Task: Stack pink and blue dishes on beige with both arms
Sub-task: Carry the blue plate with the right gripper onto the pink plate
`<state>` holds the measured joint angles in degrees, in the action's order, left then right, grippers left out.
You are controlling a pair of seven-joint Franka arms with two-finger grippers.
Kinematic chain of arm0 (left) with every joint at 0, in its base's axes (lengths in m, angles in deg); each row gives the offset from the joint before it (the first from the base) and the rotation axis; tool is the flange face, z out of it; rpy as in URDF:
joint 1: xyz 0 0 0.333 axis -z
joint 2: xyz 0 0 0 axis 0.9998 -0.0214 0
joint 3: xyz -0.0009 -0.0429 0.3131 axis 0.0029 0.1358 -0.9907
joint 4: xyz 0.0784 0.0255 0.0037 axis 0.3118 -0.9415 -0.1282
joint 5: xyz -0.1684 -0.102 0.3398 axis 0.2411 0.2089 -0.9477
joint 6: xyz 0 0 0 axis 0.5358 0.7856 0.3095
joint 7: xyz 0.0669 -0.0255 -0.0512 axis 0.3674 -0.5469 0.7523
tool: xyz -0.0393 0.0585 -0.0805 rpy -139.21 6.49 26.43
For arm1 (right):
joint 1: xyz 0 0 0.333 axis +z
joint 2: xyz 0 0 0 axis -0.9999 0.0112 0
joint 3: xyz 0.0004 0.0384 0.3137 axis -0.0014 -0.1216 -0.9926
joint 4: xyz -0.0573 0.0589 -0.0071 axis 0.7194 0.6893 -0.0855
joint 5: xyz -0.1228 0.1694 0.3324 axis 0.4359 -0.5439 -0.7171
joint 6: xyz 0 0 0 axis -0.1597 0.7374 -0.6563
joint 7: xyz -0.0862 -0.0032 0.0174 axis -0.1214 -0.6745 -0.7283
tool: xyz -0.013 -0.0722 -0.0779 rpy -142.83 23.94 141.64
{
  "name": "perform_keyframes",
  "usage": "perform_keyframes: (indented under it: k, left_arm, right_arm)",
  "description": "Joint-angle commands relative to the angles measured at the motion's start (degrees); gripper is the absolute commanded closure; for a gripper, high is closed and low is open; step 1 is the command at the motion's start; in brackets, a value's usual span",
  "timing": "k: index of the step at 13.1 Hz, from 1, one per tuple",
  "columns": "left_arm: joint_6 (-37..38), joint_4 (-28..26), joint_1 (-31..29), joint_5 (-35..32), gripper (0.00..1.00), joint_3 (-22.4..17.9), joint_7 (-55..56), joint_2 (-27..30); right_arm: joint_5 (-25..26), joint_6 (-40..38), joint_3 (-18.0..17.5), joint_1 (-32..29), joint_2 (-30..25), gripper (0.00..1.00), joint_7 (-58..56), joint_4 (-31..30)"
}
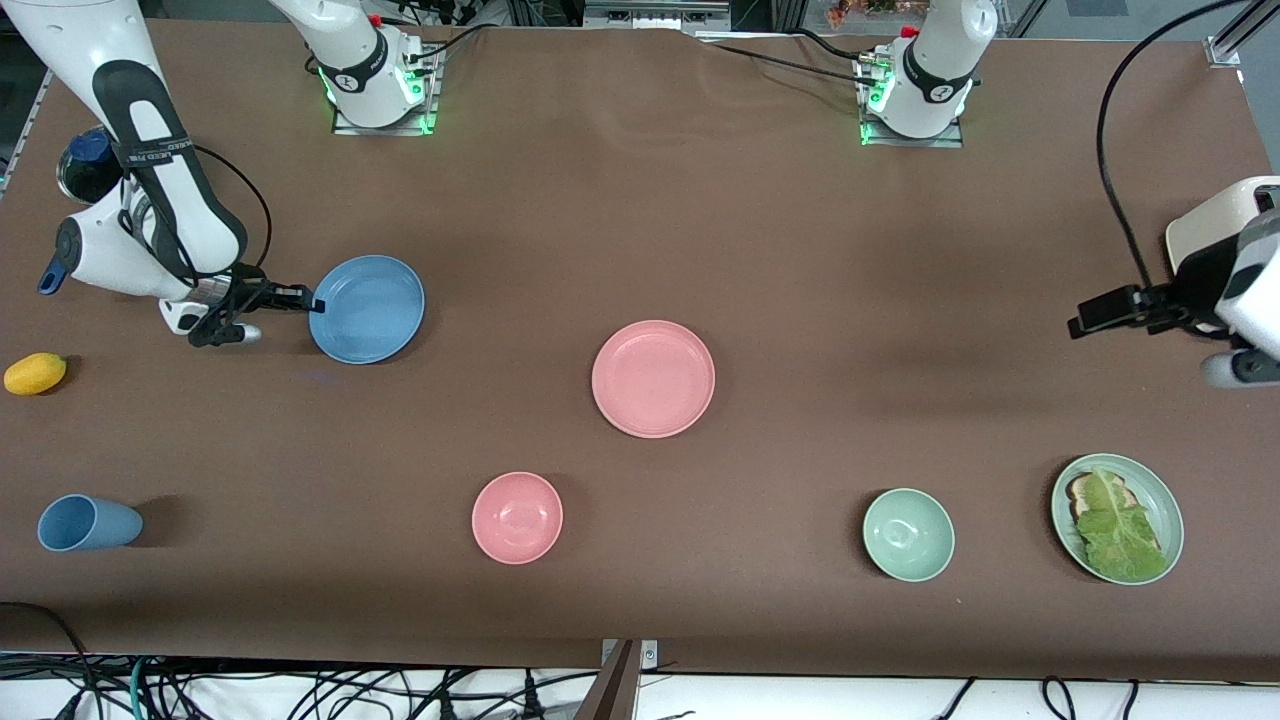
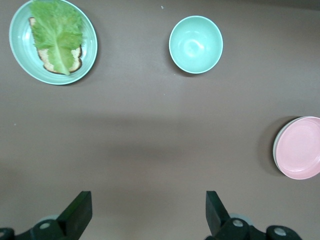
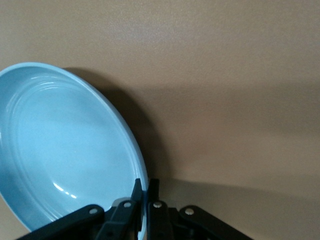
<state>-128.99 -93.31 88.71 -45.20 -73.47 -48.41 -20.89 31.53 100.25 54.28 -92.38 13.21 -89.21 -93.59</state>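
Note:
My right gripper (image 1: 313,303) is shut on the rim of the sky-blue plate (image 1: 370,310) at the right arm's end of the table. In the right wrist view the blue plate (image 3: 65,150) is tilted over its shadow, its edge pinched in the right gripper (image 3: 147,187). The pale pink plate (image 1: 653,378) lies mid-table. In the left wrist view this pink plate (image 2: 300,148) rests on a pale rim (image 2: 275,145), which looks like the beige plate under it. My left gripper (image 1: 1078,325) hangs open and holds nothing over the left arm's end; its fingers (image 2: 80,212) stand wide apart.
Nearer the front camera stand a small pink bowl (image 1: 517,517), a mint bowl (image 1: 908,534) and a mint plate (image 1: 1165,495) with lettuce on bread. A blue cup (image 1: 88,523) lies on its side and a yellow lemon (image 1: 35,373) sits near the right arm.

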Motion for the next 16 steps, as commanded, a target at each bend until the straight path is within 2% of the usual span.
perform_keyframes:
  k: [1,3,5,8,10,12,13,15,16]
  left_arm:
    - [9.7,-1.1,-1.1,-0.9,0.00,0.5,-0.2,1.9]
    - [12.8,-1.3,-0.5,-1.1,0.00,0.6,-0.5,1.9]
    - [12.3,-0.8,-0.9,-1.8,0.00,1.3,-0.5,1.5]
    - [12.3,3.4,-2.7,-1.6,0.00,0.9,-0.5,1.7]
    - [12.3,4.4,-2.7,-1.9,0.00,1.4,-0.5,1.9]
    - [12.3,5.9,-2.7,-2.3,0.00,1.7,-0.6,2.1]
    - [12.4,6.8,-2.8,-2.3,0.00,1.5,-0.7,2.1]
    - [12.5,6.9,-2.8,-2.5,0.00,1.6,-4.8,2.2]
    - [12.5,6.8,-2.7,-3.6,0.00,1.4,-6.3,3.6]
  right_arm:
    - [-1.6,-1.8,-0.6,-0.6,-0.5,1.00,-0.5,0.9]
    - [-1.6,-8.3,-0.7,-0.4,-0.9,1.00,0.2,4.2]
    - [-1.5,-14.3,-1.0,0.2,-0.8,1.00,1.1,9.8]
    - [-0.9,-16.5,-1.3,8.4,1.1,1.00,16.2,19.9]
    - [-0.8,-16.5,-1.3,15.6,4.9,1.00,27.1,27.7]
    - [-1.3,-15.3,-1.3,23.6,9.3,1.00,37.4,34.2]
    - [-1.2,-12.3,-1.3,27.6,11.8,1.00,43.1,36.8]
    - [-0.9,-4.2,-1.3,35.0,14.6,1.00,53.8,38.2]
    - [-0.9,-0.8,-1.3,37.1,15.7,1.00,55.7,38.2]
